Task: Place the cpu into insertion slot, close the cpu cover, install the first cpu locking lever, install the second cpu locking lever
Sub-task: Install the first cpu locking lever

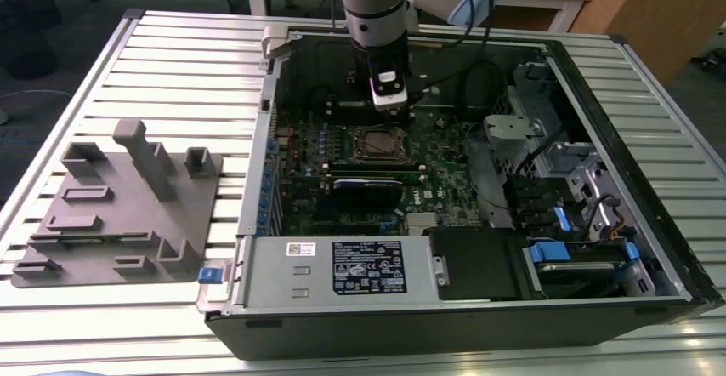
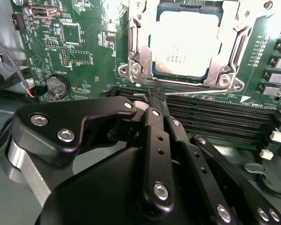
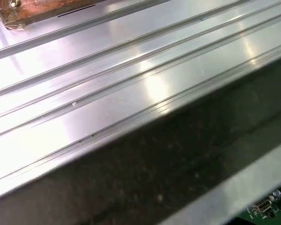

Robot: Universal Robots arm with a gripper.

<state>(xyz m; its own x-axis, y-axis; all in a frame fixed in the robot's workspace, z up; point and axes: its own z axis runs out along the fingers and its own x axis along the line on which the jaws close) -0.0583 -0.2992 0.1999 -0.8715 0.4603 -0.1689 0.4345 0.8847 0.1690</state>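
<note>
Ribbed metal tabletop (image 1: 136,333) takes up the foreground of the exterior view and carries everything else. Its grooves also show in the first wrist view, beside the dark wall of the computer case (image 1: 454,329). That case lies open on its side over the tabletop's middle and the part toward the exterior view's right, with its black wall close to the near edge. A grey plastic tray (image 1: 114,214) with upright pegs rests near the tabletop's edge on the exterior view's left, just beside the case. Inside the case a silver power supply (image 1: 340,270) sits along the near wall, and the green board (image 1: 443,168) lies flat beyond it. The arm (image 1: 375,2) comes down into the case from the far edge. Its gripper (image 1: 393,119) hangs just past the socket (image 1: 356,145), near the board's middle. In the second wrist view the gripper's fingers are drawn together, their tips at the end of a thin wire lever (image 2: 196,87); whether they pinch it I cannot tell. The silver cover (image 2: 136,47) is folded down flat over the socket. The chip (image 2: 186,44) sits inside, its grey top showing through the opening. The lever runs along the cover's edge nearest the gripper. A coin battery (image 2: 56,86) lies on the board, well apart from the socket
</note>
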